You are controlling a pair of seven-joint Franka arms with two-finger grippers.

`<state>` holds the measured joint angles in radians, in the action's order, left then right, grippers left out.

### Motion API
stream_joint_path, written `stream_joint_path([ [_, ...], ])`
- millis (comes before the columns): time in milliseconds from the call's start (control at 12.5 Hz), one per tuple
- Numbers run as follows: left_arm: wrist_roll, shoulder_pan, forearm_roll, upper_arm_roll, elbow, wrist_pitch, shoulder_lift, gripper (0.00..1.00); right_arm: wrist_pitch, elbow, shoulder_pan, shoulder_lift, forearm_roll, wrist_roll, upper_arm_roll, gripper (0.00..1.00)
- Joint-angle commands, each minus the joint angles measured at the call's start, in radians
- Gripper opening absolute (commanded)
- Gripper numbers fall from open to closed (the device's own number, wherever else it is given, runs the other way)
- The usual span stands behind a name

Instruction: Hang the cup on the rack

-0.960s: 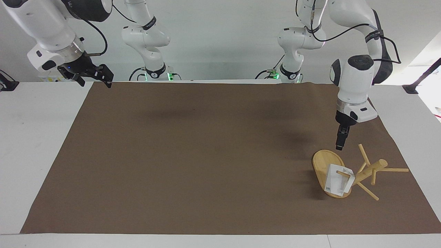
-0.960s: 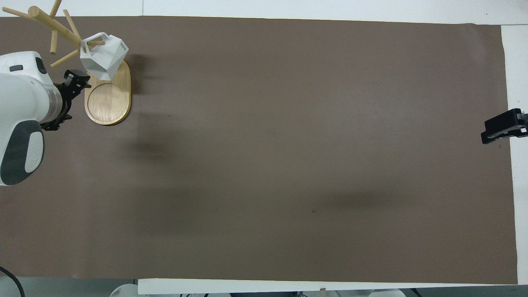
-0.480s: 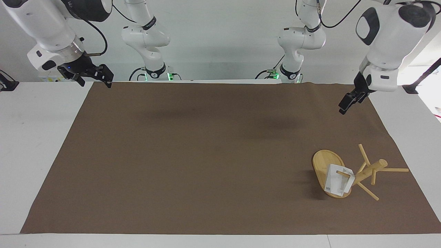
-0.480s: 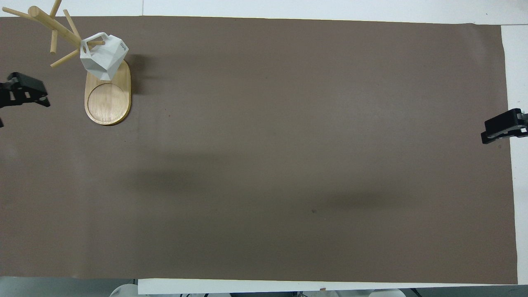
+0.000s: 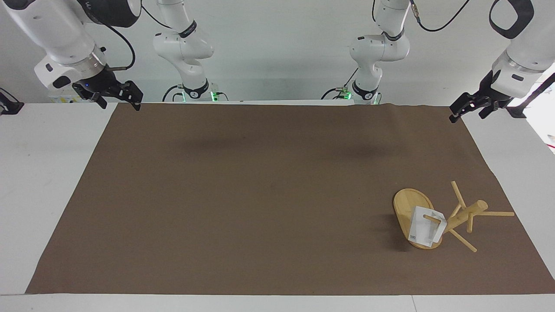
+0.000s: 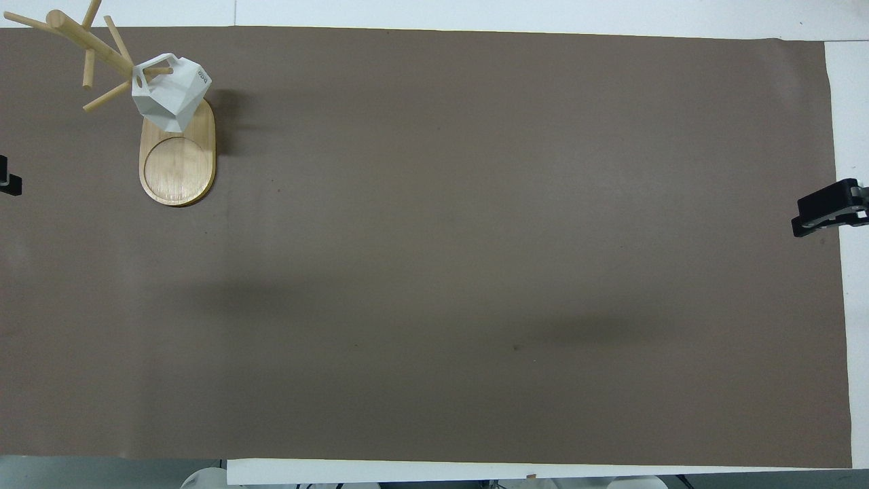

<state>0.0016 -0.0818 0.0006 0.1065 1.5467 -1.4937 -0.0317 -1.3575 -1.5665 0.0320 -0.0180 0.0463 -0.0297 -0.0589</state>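
The right gripper [image 5: 116, 94] waits up in the air over the corner of the brown mat [image 5: 269, 190] at the right arm's end of the worktop [image 5: 47, 173], its fingers spread and holding nothing. Toward the left arm's end, the rack [image 5: 451, 219] stands on its oval base, post upright, pegs fanning up and outward. The cup [image 5: 427, 232] hangs from one low peg by its squarish handle, over the base. Its long axis tilts, narrow bottom swung down toward the base in the overhead view, handle uppermost. The left gripper [image 5: 472, 106] hovers high over the mat's corner at the left arm's end, well apart from the rack, fingers spread and empty. By my judgement the hanging is done; what remains is parking the arm.
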Motion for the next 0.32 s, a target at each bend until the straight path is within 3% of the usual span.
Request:
stream_joint_path([
  [0, 0.025, 0.008, -0.027, -0.004, -0.039, 0.020, -0.025, 1.00, -0.015, -0.021, 0.000, -0.016, 0.009, 0.008, 0.001, 1.00],
  [240, 0.026, 0.002, -0.025, -0.005, -0.039, -0.007, -0.027, 1.00, -0.015, -0.021, 0.000, -0.016, 0.009, 0.008, 0.001, 1.00],
])
